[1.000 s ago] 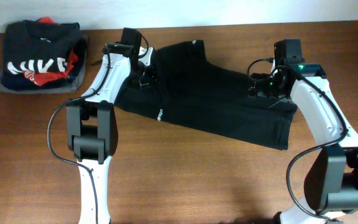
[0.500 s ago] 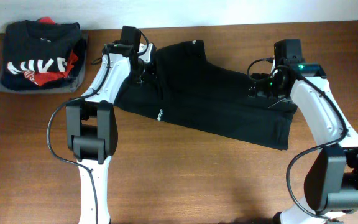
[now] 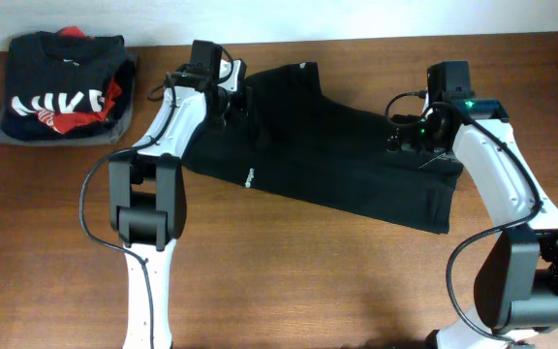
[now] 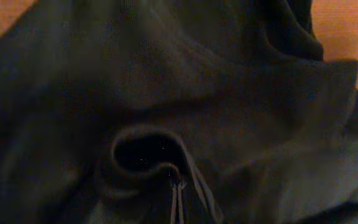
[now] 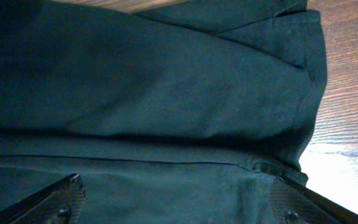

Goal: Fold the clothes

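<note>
The left end effector [image 4: 178, 202] is closed, pinching a fold of the clothes [image 3: 327, 155] on the desk [image 3: 308, 281]; the right end effector [image 5: 176, 199] stands wide open above them.

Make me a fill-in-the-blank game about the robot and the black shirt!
1. The left end effector is ____ on a fold of the black shirt.
2. The right end effector is wide ____ above the shirt.
3. The folded pile lies on the ____ arm's side of the table.
4. The big letters on that pile are ____.

Missing words: shut, open, left, white.
</note>
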Motion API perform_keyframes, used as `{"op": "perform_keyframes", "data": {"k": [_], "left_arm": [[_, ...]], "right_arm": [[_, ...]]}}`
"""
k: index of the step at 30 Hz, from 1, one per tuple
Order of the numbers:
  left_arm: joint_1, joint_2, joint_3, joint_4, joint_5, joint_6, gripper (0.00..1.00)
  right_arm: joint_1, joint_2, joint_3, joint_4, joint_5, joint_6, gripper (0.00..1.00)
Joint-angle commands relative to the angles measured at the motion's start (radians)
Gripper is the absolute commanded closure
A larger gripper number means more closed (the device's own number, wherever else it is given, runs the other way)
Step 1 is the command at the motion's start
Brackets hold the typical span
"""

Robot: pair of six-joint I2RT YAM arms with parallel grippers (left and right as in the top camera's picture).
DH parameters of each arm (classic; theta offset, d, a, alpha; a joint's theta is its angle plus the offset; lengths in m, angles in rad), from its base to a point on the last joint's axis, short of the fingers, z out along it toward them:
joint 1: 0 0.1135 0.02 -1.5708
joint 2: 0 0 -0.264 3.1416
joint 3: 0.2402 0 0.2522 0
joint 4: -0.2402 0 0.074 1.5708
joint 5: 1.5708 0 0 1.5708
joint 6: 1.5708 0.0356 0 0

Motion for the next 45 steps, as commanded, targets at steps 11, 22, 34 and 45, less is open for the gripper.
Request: {"op": "perform_keyframes", "data": {"k": [11,22,34,45], "left_arm": [[-0.040,0.018,0.017,0.210,0.078,-0.016,0.76],[-0.032,0.015,0.090,0.220,0.208,-0.008,0.36],[-0.077,0.015,0.346,0.123,0.044,0.153,0.36],[-0.127,0.022,0.360,0.317,-0.115,0.246,0.36]], "right_arm": [[0.005,-0.008,0.017,0.000,-0.005,-0.003,0.01],[0.005,-0.008,0.017,0.002,-0.005,-0.003,0.01],[0.005,-0.008,0.017,0.018,-0.005,-0.003,0.01],[0.005,-0.008,0.017,0.041,-0.028,-0.003,0.01]]}}
